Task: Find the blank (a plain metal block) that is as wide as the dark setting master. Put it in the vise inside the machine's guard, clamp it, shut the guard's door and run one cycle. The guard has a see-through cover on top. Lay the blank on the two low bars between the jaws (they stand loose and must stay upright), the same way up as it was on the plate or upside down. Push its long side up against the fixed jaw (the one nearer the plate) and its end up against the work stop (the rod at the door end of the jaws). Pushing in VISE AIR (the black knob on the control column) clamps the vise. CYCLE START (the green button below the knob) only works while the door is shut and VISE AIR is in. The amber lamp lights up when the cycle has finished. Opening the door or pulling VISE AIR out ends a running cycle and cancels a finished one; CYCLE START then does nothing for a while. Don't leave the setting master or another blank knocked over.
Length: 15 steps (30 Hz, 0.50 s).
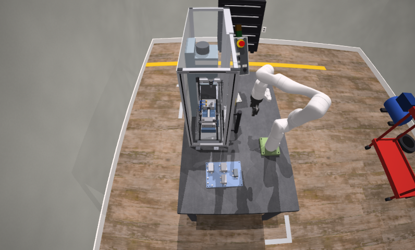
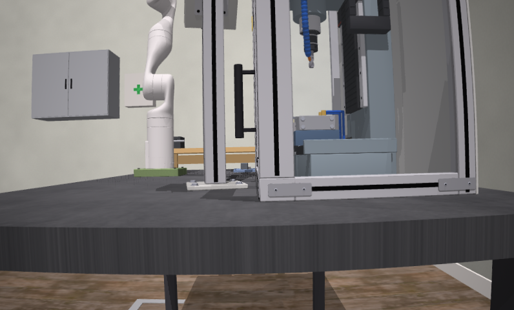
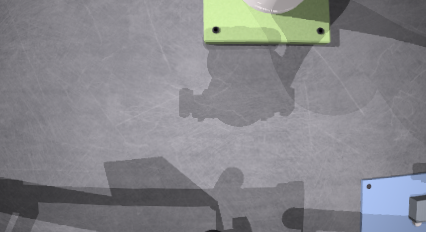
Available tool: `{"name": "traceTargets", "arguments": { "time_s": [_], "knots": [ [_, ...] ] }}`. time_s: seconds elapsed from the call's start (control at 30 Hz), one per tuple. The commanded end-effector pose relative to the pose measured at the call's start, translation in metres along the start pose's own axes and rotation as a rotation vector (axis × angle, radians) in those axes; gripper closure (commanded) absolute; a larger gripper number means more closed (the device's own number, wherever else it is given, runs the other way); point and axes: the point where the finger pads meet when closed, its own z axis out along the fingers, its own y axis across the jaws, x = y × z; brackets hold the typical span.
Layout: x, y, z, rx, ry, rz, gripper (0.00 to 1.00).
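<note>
My gripper (image 1: 255, 112) is open and empty. It hangs above the dark table (image 1: 265, 185), to the right of the guard (image 1: 182, 102) and its black door handle (image 1: 239, 121) (image 2: 238, 100). Its fingers do not show in the wrist view. The blue plate (image 1: 216, 183) (image 3: 387, 199) lies in front of the guard and carries several small blocks; one block (image 1: 235, 172) looks darker, and one (image 3: 419, 209) shows at the edge of the wrist view. The vise (image 1: 208, 120) (image 2: 316, 123) sits inside the guard under the spindle (image 2: 309, 53). I cannot tell what lies between its jaws.
The control column (image 1: 242, 60) with a red stop button (image 1: 240, 43) stands at the guard's back right corner. The arm's green base (image 1: 269, 146) (image 3: 235, 22) (image 2: 159, 172) is bolted to the table on the right. A red cart (image 1: 395, 161) stands off the table.
</note>
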Motion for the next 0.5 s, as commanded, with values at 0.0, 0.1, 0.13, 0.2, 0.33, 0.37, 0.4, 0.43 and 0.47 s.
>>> {"name": "traceTargets", "arguments": {
  "time_s": [0.0,0.1,0.13,0.2,0.33,0.37,0.4,0.43,0.47],
  "knots": [
    [0.000,0.001,-0.026,-0.005,0.048,-0.001,0.20],
    [0.000,0.001,-0.026,-0.005,0.048,-0.001,0.20],
    [0.000,0.001,-0.026,-0.005,0.048,-0.001,0.20],
    [0.000,0.001,-0.026,-0.005,0.048,-0.001,0.20],
    [-0.001,0.001,-0.033,-0.005,0.048,-0.001,0.20],
    [-0.001,0.001,-0.037,-0.005,0.048,-0.001,0.20],
    [-0.001,0.001,-0.041,-0.005,0.048,-0.001,0.20],
    [-0.001,0.001,-0.046,-0.005,0.048,-0.001,0.20],
    [-0.001,0.001,-0.046,-0.005,0.048,-0.001,0.20]
  ]
}}
